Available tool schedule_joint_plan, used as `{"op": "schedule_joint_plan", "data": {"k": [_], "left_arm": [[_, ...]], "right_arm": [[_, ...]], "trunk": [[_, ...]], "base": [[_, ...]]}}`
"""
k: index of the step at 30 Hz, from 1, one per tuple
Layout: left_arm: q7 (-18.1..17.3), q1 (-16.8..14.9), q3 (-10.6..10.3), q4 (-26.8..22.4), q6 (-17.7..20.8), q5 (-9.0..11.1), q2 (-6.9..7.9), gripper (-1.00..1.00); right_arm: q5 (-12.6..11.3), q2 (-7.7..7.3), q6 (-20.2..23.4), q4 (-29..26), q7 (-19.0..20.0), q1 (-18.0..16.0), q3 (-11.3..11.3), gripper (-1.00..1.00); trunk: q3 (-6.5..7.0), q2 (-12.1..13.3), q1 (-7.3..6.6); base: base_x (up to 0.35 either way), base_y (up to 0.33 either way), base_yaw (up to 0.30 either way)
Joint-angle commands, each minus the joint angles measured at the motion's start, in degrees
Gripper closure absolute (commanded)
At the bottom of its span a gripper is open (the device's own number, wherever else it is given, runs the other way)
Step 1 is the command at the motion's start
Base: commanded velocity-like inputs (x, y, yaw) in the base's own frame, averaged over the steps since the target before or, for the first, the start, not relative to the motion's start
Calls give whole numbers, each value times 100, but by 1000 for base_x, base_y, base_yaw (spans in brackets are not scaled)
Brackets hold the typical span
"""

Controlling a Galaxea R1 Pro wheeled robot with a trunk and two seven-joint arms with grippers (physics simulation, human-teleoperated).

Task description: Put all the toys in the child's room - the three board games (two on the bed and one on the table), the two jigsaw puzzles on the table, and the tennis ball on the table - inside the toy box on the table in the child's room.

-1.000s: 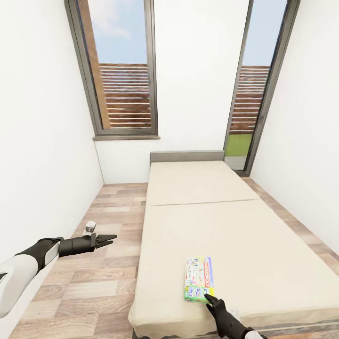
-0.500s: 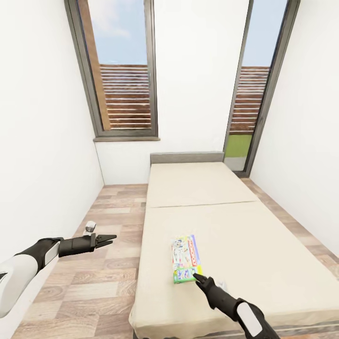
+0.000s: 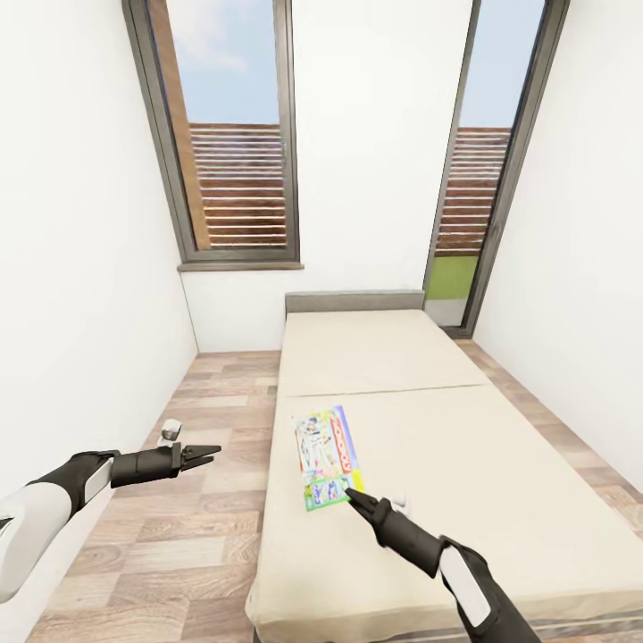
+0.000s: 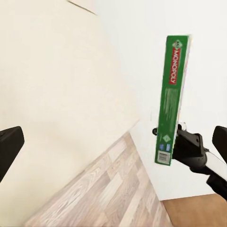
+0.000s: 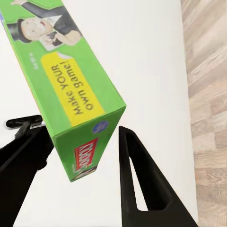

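Monopoly box gripped over bed

Right gripper (image 3: 350, 494) jaws clamp the flat green-purple Monopoly board game (image 3: 327, 456) above the cream mattress bed (image 3: 464, 464), frame centre; left gripper (image 3: 211, 452) jaws wide open, empty.

The flat green-edged Monopoly board game box (image 3: 326, 456) with its pale cartoon-printed lid is hanging lifted above the large cream mattress of the grey-framed bed (image 3: 500, 446), near its left edge, lid facing up, one near end sitting between the black fingers of the right gripper (image 3: 351, 496).
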Motion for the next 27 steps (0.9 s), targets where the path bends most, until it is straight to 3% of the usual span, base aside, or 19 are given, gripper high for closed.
{"op": "schedule_joint_plan", "data": {"k": [1, 4, 15, 27], "left_arm": [[-20, -3, 14, 0, 59, -12, 1, -100], [-18, -3, 14, 0, 58, -16, 1, -100], [-11, -3, 14, 0, 53, -17, 1, -100], [-13, -3, 21, 0, 62, -20, 8, -100]], "right_arm": [[31, -2, 13, -5, 182, 2, -15, 100], [47, -11, 31, -7, 420, 5, -4, 100], [33, -40, -120, 22, 714, -19, -9, 100], [54, -63, -235, 19, 455, -20, -23, 100]], "trunk": [[12, 38, -22], [66, 158, -88], [263, 599, -330], [479, 1081, -593]], "base": [[0, 0, 0], [0, 0, 0], [0, 0, 0], [0, 0, 0]]}}
